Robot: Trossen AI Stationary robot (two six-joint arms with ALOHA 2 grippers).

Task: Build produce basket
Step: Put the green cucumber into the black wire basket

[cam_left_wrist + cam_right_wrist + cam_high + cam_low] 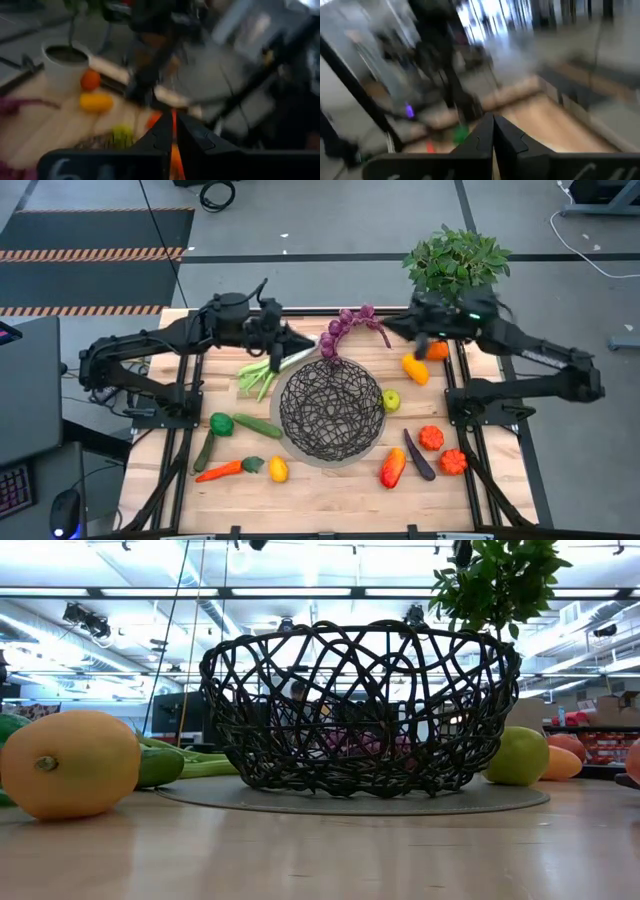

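Observation:
The dark wire-mesh basket point(332, 412) point(360, 710) stands on its pale round base at mid-table. Around it on the wood lie the produce: a string of purple onions point(345, 328) at the far side, the leek point(268, 370), a green pepper point(221, 423), a cucumber point(258, 426), a carrot point(222, 470), a lemon point(278, 469) point(70, 762) and an aubergine point(418, 455). My left gripper point(305, 343) point(173, 125) hangs shut above the leek's white end, left of the onions. My right gripper point(392, 328) point(493, 122) hangs shut just right of the onion stem. Both hold nothing.
A leafy potted plant point(457, 260) stands at the far right corner behind my right arm. An orange point(437, 350), a yellow-orange pepper point(415, 368), a green fruit point(391, 400) point(518, 755) and a red pepper point(392, 468) lie right of the basket.

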